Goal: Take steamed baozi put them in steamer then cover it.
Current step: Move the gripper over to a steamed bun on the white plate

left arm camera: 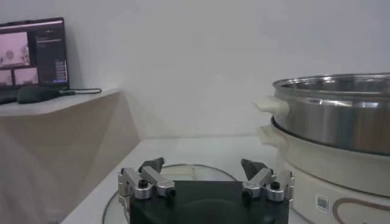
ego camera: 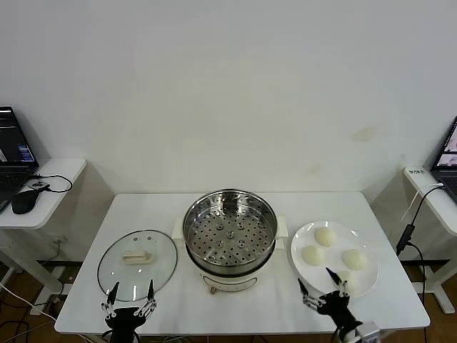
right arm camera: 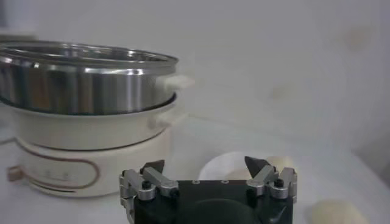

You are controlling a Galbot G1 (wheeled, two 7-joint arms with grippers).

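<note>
Four steamed baozi (ego camera: 333, 256) lie on a white plate (ego camera: 303, 271) toward the right edge of the table (ego camera: 385, 304); none is in the steamer.

Left portion: the cover (ego camera: 137, 265), clear glass with a cream-white bar handle at its centre, lies flat on the table near the front-left corner, just left of the steamer and apart from it. The left claw (ego camera: 129, 292) sits at the front edge of the table, its tips over the near rim of the cover. Its fingers (left arm camera: 153, 165) are spread wide and hold nothing. They do not touch the glass.

Centre: the steamer (ego camera: 230, 230) stands upright in the middle of the table, a shiny steel pot on a white base with side handles. It is uncovered, and its perforated tray is bare.

Right portion: the plate sits just right of the steamer, a narrow gap between them. Three buns are plainly seen; the fourth, nearest the front edge, is partly hidden behind the right claw (ego camera: 319, 287). This claw sits at the front edge near the front-right corner, over the near rim of the plate. Its fingers (right arm camera: 257, 164) are spread wide and grip nothing; in the right wrist view a bun shows between them, farther off.
</note>
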